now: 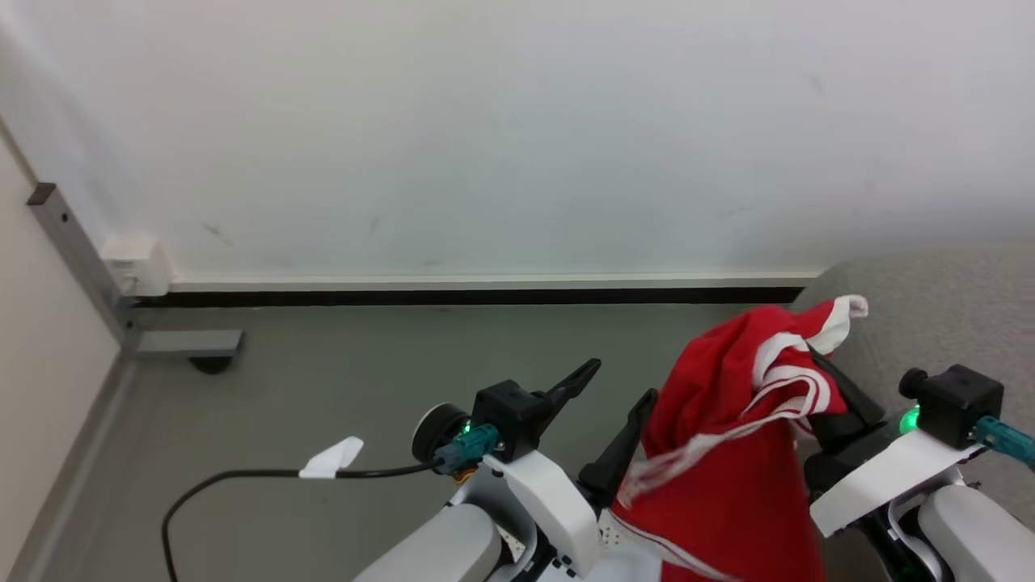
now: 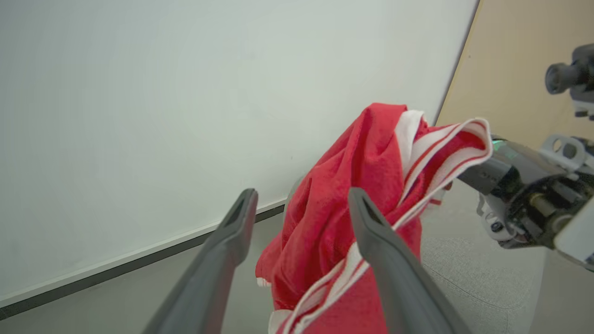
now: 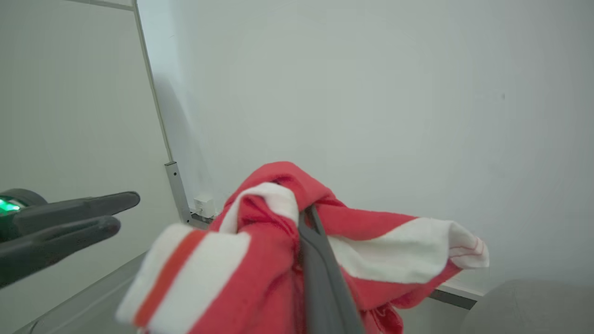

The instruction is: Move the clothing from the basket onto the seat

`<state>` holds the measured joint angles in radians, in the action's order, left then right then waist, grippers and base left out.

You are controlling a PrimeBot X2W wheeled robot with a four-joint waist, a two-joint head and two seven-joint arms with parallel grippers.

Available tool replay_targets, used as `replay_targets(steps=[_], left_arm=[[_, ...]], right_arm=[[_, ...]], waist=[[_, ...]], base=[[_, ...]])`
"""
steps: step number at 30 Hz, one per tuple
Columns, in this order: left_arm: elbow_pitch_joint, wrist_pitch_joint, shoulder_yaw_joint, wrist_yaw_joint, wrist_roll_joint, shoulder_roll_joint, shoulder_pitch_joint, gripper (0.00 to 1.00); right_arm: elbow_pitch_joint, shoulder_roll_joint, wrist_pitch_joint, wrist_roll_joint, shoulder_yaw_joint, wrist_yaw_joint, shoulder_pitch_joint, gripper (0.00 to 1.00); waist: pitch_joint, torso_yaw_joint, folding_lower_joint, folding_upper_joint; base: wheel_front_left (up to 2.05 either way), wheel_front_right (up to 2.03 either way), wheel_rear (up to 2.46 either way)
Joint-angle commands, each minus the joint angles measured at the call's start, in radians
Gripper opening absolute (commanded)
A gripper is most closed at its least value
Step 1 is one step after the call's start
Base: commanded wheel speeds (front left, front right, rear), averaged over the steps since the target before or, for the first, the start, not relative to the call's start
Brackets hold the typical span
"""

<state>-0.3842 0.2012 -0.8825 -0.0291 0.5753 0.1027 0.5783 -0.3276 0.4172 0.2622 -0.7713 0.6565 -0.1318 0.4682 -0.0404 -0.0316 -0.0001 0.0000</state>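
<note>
Your right gripper point(image 3: 308, 218) alone pinches the clothing point(image 1: 728, 469), hanging in the air beside the seat point(image 1: 954, 307); the left gripper point(image 1: 623, 383) stands open next to it. It could snag on that open gripper, or fall to the floor point(image 1: 364, 380) if you release short of the seat.

Plain white wall point(image 1: 517, 121), black skirting strip point(image 1: 469, 297), grey floor point(image 1: 323, 388), perhaps a socket box point(image 1: 137, 265) at left.
</note>
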Motion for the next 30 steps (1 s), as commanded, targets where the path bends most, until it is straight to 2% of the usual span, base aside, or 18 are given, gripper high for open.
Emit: replay_targets(steps=[1,5,10,12,13,14,19,25,30], left_arm=[[0.003,0.008,0.003,-0.005,0.003,0.009,-0.011,1.0],[0.012,0.025,-0.005,-0.001,-0.018,0.023,-0.017,1.0],[0.027,0.049,-0.009,0.01,-0.042,0.035,-0.026,1.0],[0.029,0.05,-0.008,0.011,-0.045,0.034,-0.027,1.0],[0.032,0.056,-0.003,0.01,-0.051,0.037,-0.031,1.0],[0.032,0.056,-0.003,0.01,-0.051,0.037,-0.031,1.0],[0.028,0.063,0.008,0.018,-0.073,0.042,-0.038,1.0],[0.017,0.063,0.024,0.028,-0.092,0.031,-0.047,1.0],[0.016,0.063,0.037,0.04,-0.112,0.021,-0.054,1.0]], right_arm=[[0.021,0.01,0.003,0.011,-0.031,0.002,-0.019,0.0],[0.072,0.022,0.003,0.016,-0.091,0.002,-0.046,0.0],[0.131,0.034,0.004,0.029,-0.116,0.002,-0.075,0.0],[0.143,0.035,0.004,0.027,-0.125,0.002,-0.083,0.0],[0.166,0.036,0.004,0.029,-0.133,0.002,-0.096,0.0],[0.166,0.036,0.004,0.029,-0.133,0.002,-0.096,0.0],[0.222,0.036,0.004,0.029,-0.157,0.002,-0.131,0.0],[0.264,0.036,0.004,0.025,-0.167,0.002,-0.16,0.0],[0.273,0.045,0.004,0.02,-0.172,0.002,-0.161,0.0]], waist=[[0.007,-0.06,0.0001,0.0],[0.02,-0.138,0.0001,0.0],[0.04,-0.245,0.0001,0.0],[0.043,-0.264,0.0001,0.0],[0.047,-0.304,0.0001,0.0],[0.047,-0.304,0.0001,0.0],[0.055,-0.391,0.0001,0.0],[0.065,-0.457,0.0001,0.0],[0.072,-0.474,0.0001,0.0]], base=[[0.0,0.0,0.0],[0.0,0.0,0.0],[0.0,0.0,0.0],[0.0,0.0,0.0],[0.0,0.0,0.0],[0.0,0.0,0.0],[0.0,0.0,0.0],[0.0,0.0,0.0],[0.0,0.0,0.0]])
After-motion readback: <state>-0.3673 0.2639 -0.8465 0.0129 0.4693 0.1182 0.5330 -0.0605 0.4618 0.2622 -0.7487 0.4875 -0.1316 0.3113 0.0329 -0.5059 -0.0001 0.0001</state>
